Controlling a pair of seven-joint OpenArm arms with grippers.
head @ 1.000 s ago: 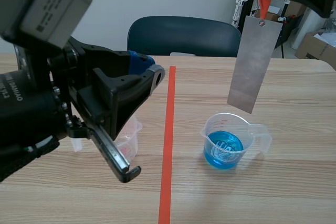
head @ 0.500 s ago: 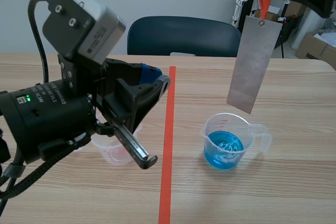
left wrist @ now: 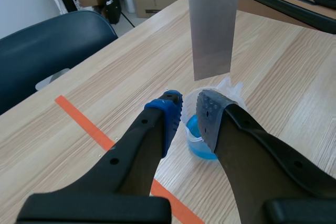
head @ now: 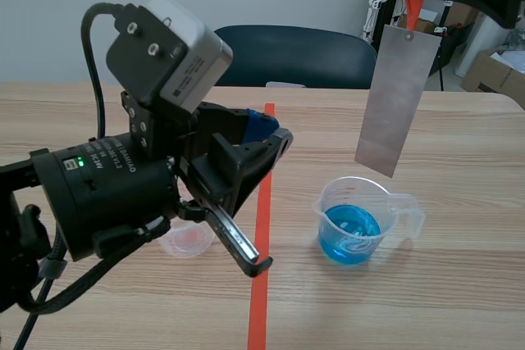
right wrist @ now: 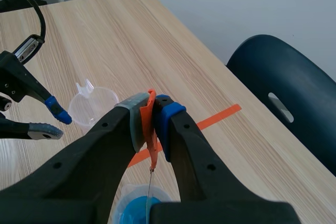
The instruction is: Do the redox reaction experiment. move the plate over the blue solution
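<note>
Right claw (right wrist: 152, 110) is clamped on the orange tab (head: 413, 7), so the metal plate (head: 396, 100) hangs freely, edge-down, just above the beaker (head: 385, 202) of blue solution (head: 349, 235), likely ready for dipping. Left claw (left wrist: 190, 113) stands apart, holding nothing, near the beaker on the tabletop (head: 459, 284).
</note>
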